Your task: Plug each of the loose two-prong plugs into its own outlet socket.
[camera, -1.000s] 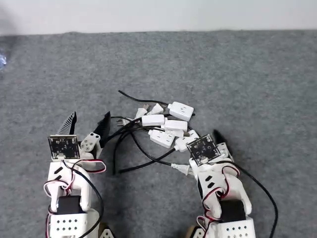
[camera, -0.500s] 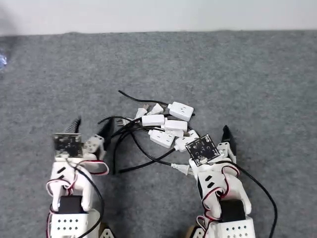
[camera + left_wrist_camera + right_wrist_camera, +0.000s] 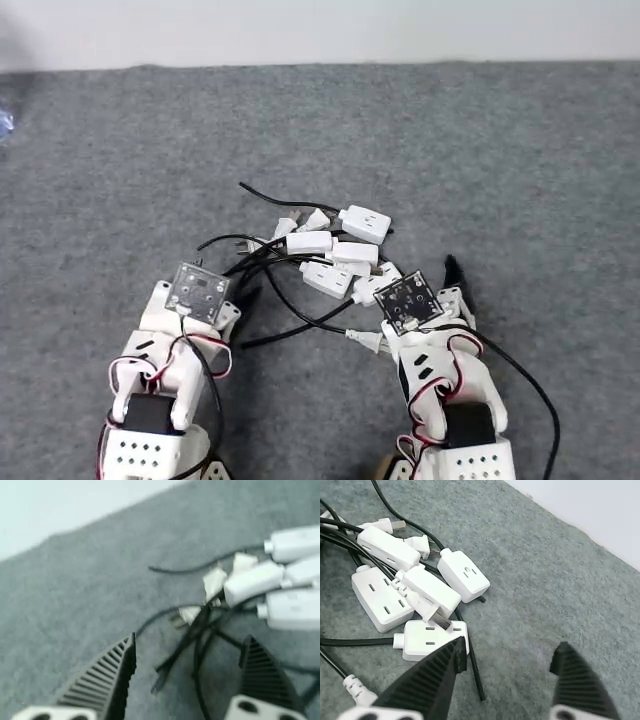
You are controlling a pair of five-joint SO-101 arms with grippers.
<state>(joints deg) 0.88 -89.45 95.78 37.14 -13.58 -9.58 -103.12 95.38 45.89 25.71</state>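
High view, nearest first: the left arm (image 3: 160, 370) stands at seven o'clock of the grey table (image 3: 520, 160), the right arm (image 3: 445, 380) at five. The left gripper (image 3: 187, 680) has its fingers wide apart and holds nothing. It is over the black cords (image 3: 200, 630) at the heap's eight-o'clock edge. The right gripper (image 3: 505, 680) is likewise spread and empty at the heap's four-o'clock side, one finger near a white outlet socket (image 3: 430, 632). One white plug (image 3: 365, 340) lies at six o'clock of the heap, a little apart. Farther on, the heap of sockets (image 3: 330, 255) and tangled cords sits mid-table. Loose two-prong plugs (image 3: 315, 218) lie at its eleven-o'clock edge, unplugged. Beyond runs a pale wall (image 3: 320, 30).
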